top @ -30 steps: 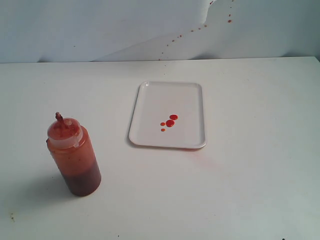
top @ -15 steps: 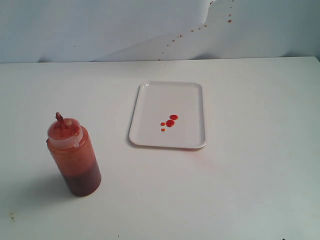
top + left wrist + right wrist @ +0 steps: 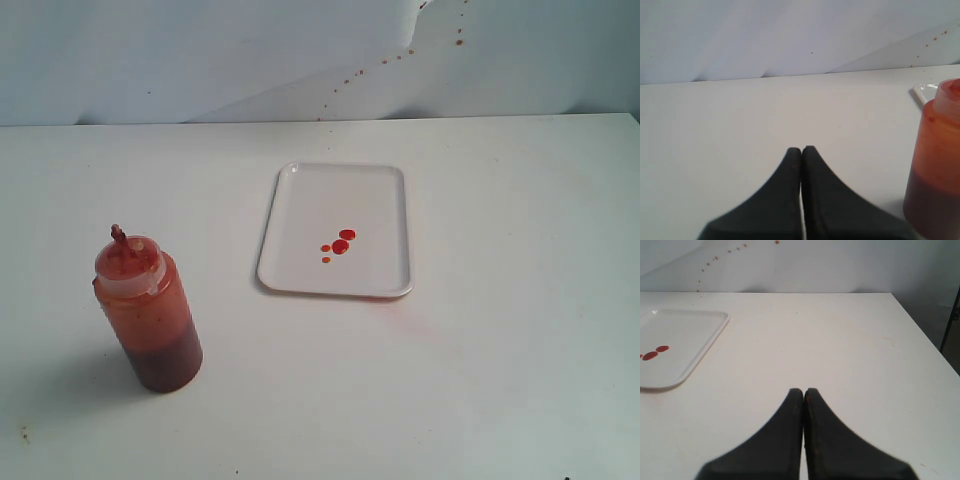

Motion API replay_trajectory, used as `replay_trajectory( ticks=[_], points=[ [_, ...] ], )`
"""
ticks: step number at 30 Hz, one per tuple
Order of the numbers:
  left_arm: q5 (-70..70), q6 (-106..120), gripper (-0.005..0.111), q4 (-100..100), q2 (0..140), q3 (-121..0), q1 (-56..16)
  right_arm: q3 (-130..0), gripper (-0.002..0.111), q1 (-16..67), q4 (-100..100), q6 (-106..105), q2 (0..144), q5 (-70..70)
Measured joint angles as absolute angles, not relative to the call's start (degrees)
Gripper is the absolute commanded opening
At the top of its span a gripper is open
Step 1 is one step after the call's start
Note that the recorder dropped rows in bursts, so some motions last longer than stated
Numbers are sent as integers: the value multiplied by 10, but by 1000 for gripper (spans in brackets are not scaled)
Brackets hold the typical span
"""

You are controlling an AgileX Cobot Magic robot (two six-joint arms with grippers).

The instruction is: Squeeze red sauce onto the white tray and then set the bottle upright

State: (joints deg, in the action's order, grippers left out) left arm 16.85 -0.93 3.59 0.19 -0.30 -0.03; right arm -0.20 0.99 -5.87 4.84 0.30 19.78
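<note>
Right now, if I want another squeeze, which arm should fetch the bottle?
Left. The bottle stands upright near the left gripper in its wrist view. The right gripper faces only the white tray and table. Both are shut, so open first.

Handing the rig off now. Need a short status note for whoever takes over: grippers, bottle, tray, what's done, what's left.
Left gripper: shut, empty; bottle off to its side, not touched.
Right gripper: shut, empty, over the table, clear of the tray.
Bottle: upright on the table, left of the tray in the exterior view, apart from it.
Sauce: a few red drops on the tray.
Done: squeeze and stand-up both look complete.
Left: nothing apparent.
</note>
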Motion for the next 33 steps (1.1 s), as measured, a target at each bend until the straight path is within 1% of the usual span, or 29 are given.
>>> replay_trajectory(
  ticks=[20, 26, 33],
  points=[
    [168, -9, 1, 36, 2, -3, 0, -2, 0, 9, -59, 50, 3, 198],
    [168, -9, 1, 36, 2, -3, 0, -2, 0, -15, -55, 50, 3, 198],
    [168, -9, 1, 36, 2, -3, 0, -2, 0, -16, -52, 51, 3, 198]
  ],
)
